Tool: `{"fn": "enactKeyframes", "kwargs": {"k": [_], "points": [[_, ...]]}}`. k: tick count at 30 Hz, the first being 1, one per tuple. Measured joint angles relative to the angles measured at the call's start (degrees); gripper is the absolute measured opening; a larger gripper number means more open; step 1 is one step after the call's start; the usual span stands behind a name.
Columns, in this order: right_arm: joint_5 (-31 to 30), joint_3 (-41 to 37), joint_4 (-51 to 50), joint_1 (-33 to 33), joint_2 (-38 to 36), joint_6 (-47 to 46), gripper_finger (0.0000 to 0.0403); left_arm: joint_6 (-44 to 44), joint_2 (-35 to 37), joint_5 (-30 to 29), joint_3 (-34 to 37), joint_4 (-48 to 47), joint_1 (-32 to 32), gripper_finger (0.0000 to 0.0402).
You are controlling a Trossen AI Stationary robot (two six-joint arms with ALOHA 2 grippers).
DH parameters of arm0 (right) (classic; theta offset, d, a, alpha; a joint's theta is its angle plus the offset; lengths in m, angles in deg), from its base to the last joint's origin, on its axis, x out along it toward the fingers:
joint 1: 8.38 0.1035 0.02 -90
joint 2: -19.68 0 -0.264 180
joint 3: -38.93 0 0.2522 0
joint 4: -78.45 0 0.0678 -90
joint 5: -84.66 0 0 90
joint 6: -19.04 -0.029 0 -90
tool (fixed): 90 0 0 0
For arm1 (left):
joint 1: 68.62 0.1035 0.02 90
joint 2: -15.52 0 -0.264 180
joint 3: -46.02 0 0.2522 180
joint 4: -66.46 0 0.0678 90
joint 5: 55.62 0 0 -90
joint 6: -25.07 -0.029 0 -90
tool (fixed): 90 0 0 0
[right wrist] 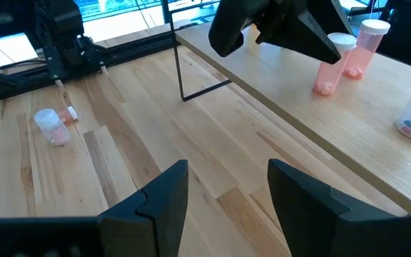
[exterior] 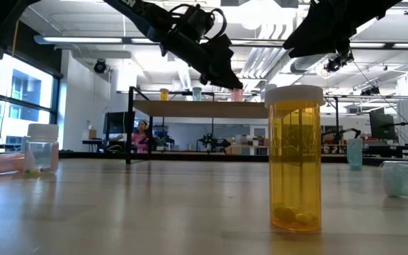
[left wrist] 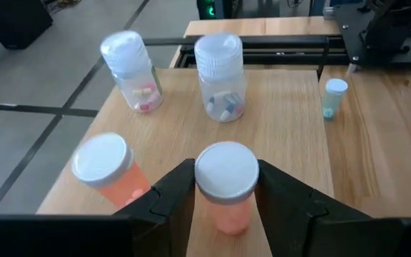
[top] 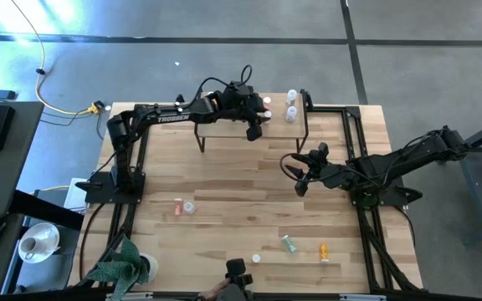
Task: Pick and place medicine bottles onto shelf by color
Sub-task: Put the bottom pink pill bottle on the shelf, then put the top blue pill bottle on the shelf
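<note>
My left fingers (left wrist: pixel 227 187) pinched a pink bottle (left wrist: pixel 226 187) beneath its cap on the shelf (left wrist: pixel 284 128); light, stiff, slippery plastic. My right fingers (right wrist: pixel 223 187) hung open, empty, at three o'clock.

Medicine bottles sorted on and around the shelf.

The shelf (left wrist: pixel 284 128) had a light wood top on thin black legs. On it stood two clear bottles (left wrist: pixel 220 77) with mixed pills, one behind the other near its right end, and two pink bottles (left wrist: pixel 105 171) to their left, one of them (left wrist: pixel 227 187) upright between dark fingers. All had white caps. On the table, an orange bottle (exterior: pixel 295 157) stood upright, a pink one (top: pixel 179 206) lay beside a clear one (top: pixel 190 207), and a green one (top: pixel 289 243) lay near another orange (top: pixel 324 250).
</note>
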Motion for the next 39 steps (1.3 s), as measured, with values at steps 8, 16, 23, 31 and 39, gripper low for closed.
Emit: {"fn": "enactKeyframes", "kwargs": {"k": [8, 16, 23, 31, 39], "points": [[0.00, 0.00, 0.00, 0.00, 0.00, 0.00, 0.0183, 0.01, -0.20, 0.08, 0.11, 0.05, 0.00, 0.0174], [0.05, 0.00, -0.55, 0.00, 0.00, 0.00, 0.0183, 1.03, 1.18, 0.14, 0.11, 0.25, -0.14, 0.0197], [0.24, 0.00, -0.57, 0.00, 0.00, 0.00, 0.0183, 1.49, 6.41, 0.15, 0.11, -2.48, -0.17, 0.0194], [0.31, 0.00, -0.49, 0.00, 0.00, 0.31, 0.0183, 1.51, 15.35, 0.18, 0.02, -12.97, -1.69, 0.0193], [0.57, 0.00, -0.48, 0.00, 0.00, 0.44, 0.0183, 1.50, 21.37, 0.40, 0.04, -24.76, -6.57, 0.0193]]}}
